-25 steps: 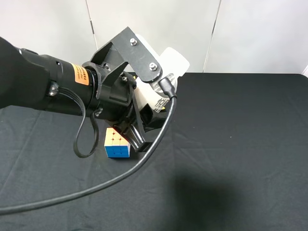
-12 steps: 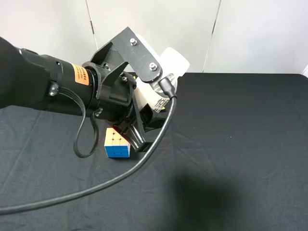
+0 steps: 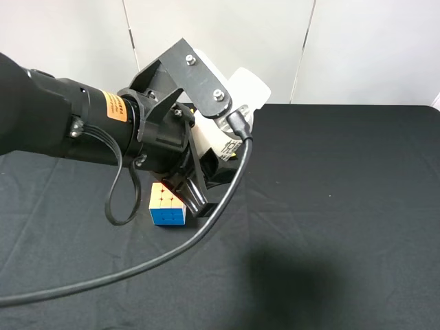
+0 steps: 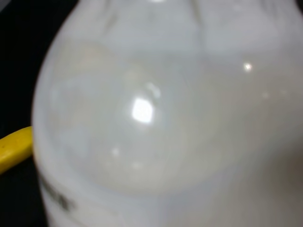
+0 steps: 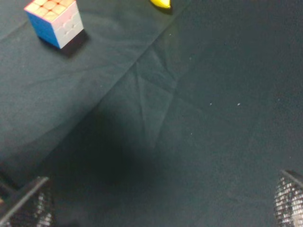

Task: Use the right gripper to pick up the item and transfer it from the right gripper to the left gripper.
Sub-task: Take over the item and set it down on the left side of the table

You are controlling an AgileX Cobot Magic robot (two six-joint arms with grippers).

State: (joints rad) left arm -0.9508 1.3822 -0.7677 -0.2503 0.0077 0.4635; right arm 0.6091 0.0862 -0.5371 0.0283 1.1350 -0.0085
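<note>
The white bottle (image 3: 242, 91) is held off the table between the bolted black plates of my left gripper (image 3: 212, 137), which is shut on it. The bottle is tilted, with its label hidden partly by the jaw and a cable. In the left wrist view the bottle (image 4: 165, 113) fills nearly the whole picture, blurred, and the jaws do not show. My right gripper (image 5: 158, 208) is open and empty above the black cloth; only its two fingertips (image 5: 28, 205) show at the picture's corners. It is out of the exterior high view.
A multicoloured puzzle cube (image 3: 167, 205) sits on the black cloth under the left arm; it also shows in the right wrist view (image 5: 54, 21). A yellow banana (image 4: 14, 147) lies behind the bottle, its tip in the right wrist view (image 5: 161, 4). A thick black cable (image 3: 172, 258) loops across the cloth.
</note>
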